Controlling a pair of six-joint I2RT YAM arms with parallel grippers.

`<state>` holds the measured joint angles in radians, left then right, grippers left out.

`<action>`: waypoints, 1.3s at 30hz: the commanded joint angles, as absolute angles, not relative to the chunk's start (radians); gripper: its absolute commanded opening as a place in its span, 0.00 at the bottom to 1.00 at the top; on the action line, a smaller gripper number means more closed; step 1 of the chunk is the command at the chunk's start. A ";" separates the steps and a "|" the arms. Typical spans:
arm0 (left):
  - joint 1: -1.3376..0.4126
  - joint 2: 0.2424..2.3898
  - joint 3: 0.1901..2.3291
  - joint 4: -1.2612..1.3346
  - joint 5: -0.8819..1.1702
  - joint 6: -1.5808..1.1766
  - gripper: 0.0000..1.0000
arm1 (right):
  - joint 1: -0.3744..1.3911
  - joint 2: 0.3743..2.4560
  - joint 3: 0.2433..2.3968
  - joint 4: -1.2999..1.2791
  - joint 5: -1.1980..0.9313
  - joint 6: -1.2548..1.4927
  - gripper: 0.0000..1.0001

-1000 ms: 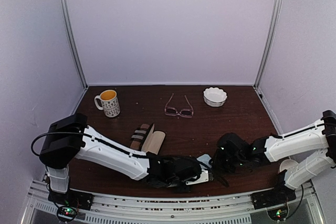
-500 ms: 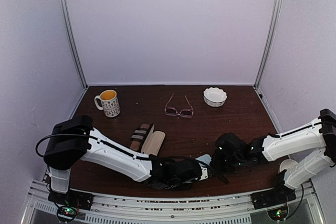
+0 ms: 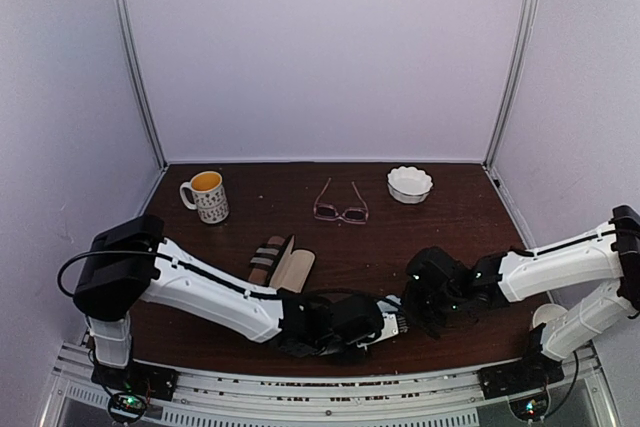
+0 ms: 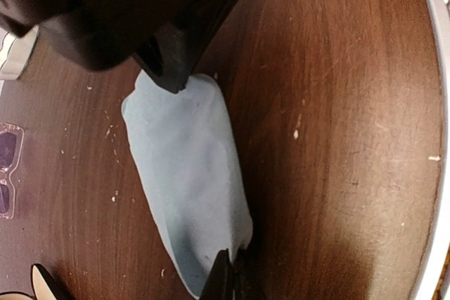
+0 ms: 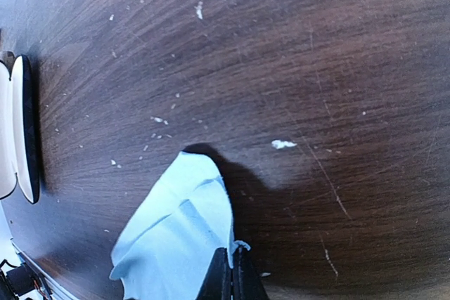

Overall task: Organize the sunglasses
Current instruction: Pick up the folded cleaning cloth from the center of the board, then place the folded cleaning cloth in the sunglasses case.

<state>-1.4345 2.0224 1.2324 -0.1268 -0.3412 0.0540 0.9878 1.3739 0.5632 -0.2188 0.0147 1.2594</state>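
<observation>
1. Markings: the mug (image 3: 207, 196) at the far left of the counter (image 3: 450, 227) carries a dark printed pattern, too small to read. No other writing can be made out.
2. Case: a tan striped case (image 3: 285, 267) lies open just right of the mug and nearer the arms.
3. Left claw (image 4: 228, 279): clenched on the near end of a light blue cloth (image 4: 190, 187), which lies flat on the counter close to the front edge.
4. Sunglasses (image 3: 341, 211): the pair with the thin pink frame rests on the far half of the counter, between the mug and the bowl (image 3: 410, 184), with its arms unfolded and pointing toward the back wall. It lies well apart from both claws, behind them; neither claw touches it. In the left wrist view its lenses show only at the left border.
5. Right claw (image 5: 230, 272): clenched on the opposite end of the same cloth, facing the left claw.
6. Bowl: white, fluted, at the far right.
</observation>
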 commanded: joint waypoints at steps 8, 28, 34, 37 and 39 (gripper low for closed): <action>-1.436 1.925 1.258 -0.158 -0.311 -0.055 0.00 | 0.983 1.308 0.631 -0.342 0.041 1.211 0.00; -1.425 1.855 1.304 -0.238 -0.284 -0.138 0.00 | 0.983 1.207 0.681 -0.453 0.071 1.182 0.00; -1.425 1.847 1.267 -0.234 -0.326 -0.135 0.00 | 0.984 1.234 0.732 -0.472 0.046 1.177 0.00; -1.425 1.847 1.242 -0.245 -0.372 -0.132 0.00 | 0.984 1.275 0.779 -0.474 0.016 1.162 0.00; -1.425 1.844 1.222 -0.248 -0.388 -0.134 0.00 | 0.985 1.307 0.810 -0.478 -0.010 1.153 0.00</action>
<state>-1.4322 1.8736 1.2610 -0.2440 -0.3321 -0.1249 0.9874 1.2575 0.7425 -0.4633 0.0223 1.1763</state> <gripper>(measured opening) 0.009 0.011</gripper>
